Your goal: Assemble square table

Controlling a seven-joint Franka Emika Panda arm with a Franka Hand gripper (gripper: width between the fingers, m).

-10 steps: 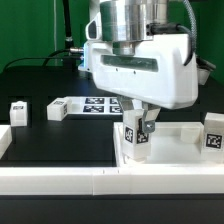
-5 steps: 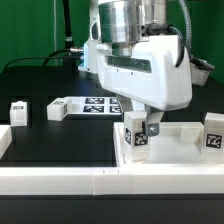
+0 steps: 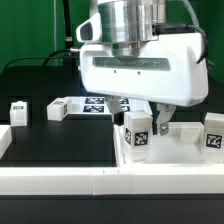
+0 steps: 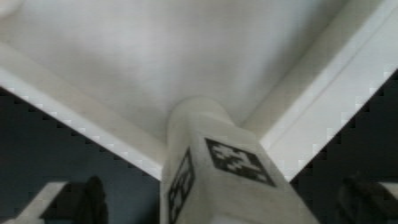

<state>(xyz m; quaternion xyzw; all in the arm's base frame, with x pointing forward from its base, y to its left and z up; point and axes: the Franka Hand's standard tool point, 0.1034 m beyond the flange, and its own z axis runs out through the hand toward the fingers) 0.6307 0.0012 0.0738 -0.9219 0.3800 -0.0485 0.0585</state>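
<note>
The white square tabletop (image 3: 186, 152) lies at the front of the exterior view's right, rim up. One white tagged leg (image 3: 137, 134) stands upright in its near left corner. My gripper (image 3: 141, 122) hangs straight over this leg and is open. One finger (image 3: 161, 121) shows to the leg's right, apart from it. In the wrist view the leg (image 4: 217, 160) rises between my fingers (image 4: 71, 202) with dark gaps on both sides, and the tabletop's corner (image 4: 196, 50) lies beneath. My gripper (image 4: 217, 208) holds nothing.
Two loose legs (image 3: 18, 110) (image 3: 57, 109) lie on the black table at the exterior view's left, and a third (image 3: 213, 132) stands at the tabletop's right edge. The marker board (image 3: 99, 104) lies behind the hand. The low white border rail (image 3: 60, 181) runs along the front.
The hand has turned about its vertical axis and now faces the camera broadside. The fingers have opened off the leg, which stays upright in the corner.
</note>
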